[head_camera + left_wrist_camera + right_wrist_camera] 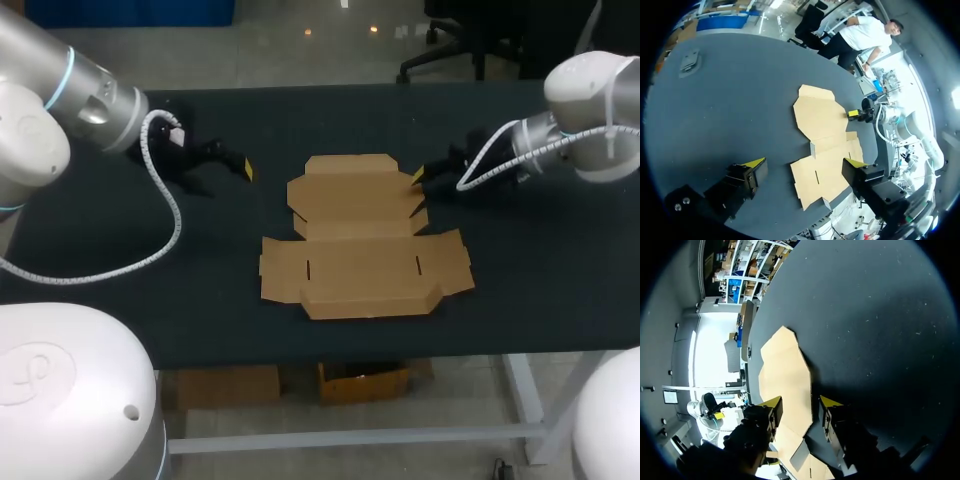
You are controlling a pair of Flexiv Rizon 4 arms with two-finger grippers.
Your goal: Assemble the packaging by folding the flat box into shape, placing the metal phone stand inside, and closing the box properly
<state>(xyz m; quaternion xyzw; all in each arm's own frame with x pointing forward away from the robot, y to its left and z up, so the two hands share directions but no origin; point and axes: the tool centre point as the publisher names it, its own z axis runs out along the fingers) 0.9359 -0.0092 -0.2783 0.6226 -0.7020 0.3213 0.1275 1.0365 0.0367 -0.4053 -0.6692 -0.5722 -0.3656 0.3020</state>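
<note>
A dark table (540, 290) fills the space between the two arms, and everything sits on its matt top.

The right gripper (425, 180) has its yellow-tipped fingers spread. From its own wrist camera, the right gripper (801, 401) straddles the side edge of the flat box (785, 370), with one finger over the brown card and the other over bare table (865, 315). I cannot tell whether either tip actually touches the card. The head view shows only one yellow tip at that edge of the far panel.

The left gripper (228, 168) is also spread wide and holds nothing. It hangs over bare table, well apart from the box's left side. Its wrist camera looks out between the fingers of the left gripper (805, 162) across the whole sheet.

The flat box (360, 265) lies unfolded in the middle of the table, with its main panels down and a few small side flaps tilted up. The larger part, with two short slots, is toward the near edge, and the smaller panel lies beyond it. Its face is plain brown card.

The left wrist view shows the flat box (820, 117) with the other arm's yellow tip at its far edge. It alone shows a small grey phone stand (690, 61), which seems to be lying flat near a far corner of the table (740, 100), well apart from the card. In the head view the left arm covers that corner.
</note>
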